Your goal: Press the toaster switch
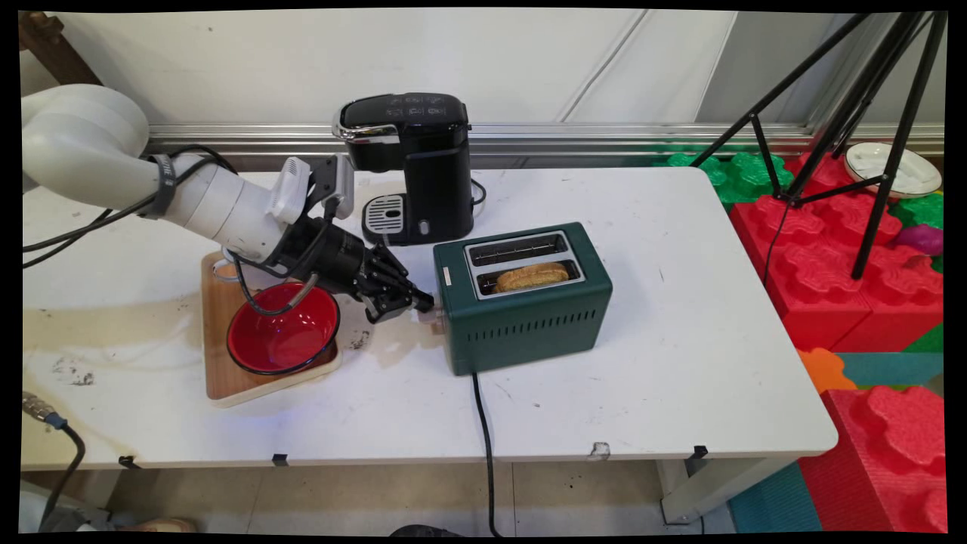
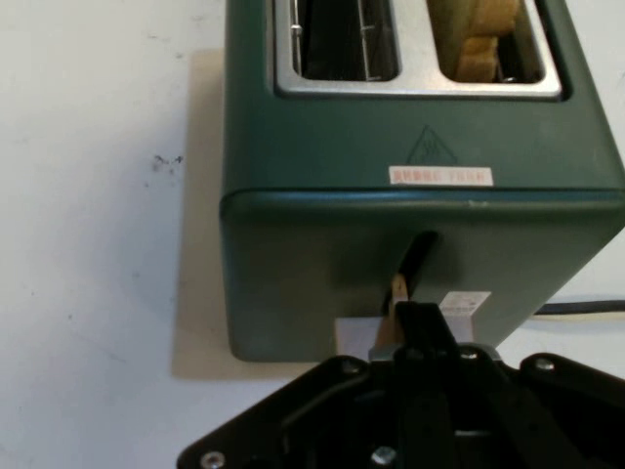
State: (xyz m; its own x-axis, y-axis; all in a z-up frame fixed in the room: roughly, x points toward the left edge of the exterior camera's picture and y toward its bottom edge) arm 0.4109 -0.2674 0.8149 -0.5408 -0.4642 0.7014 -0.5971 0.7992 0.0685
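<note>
A dark green two-slot toaster (image 1: 529,321) stands mid-table, with a slice of bread (image 1: 531,276) sunk in its nearer slot and the farther slot empty. My gripper (image 1: 423,304) is shut, and its tips rest against the toaster's left end at the lever slot. In the hand view the toaster (image 2: 391,215) fills the upper right. The gripper (image 2: 418,318) sits just under the slot, touching the small beige lever (image 2: 398,290). The bread (image 2: 479,39) shows at the top right.
A red bowl (image 1: 283,329) sits on a wooden board (image 1: 227,378) under my wrist. A black coffee machine (image 1: 412,166) stands behind the toaster. The toaster's cord (image 1: 483,438) runs off the front edge. A tripod (image 1: 831,113) and red foam blocks (image 1: 831,264) stand to the right.
</note>
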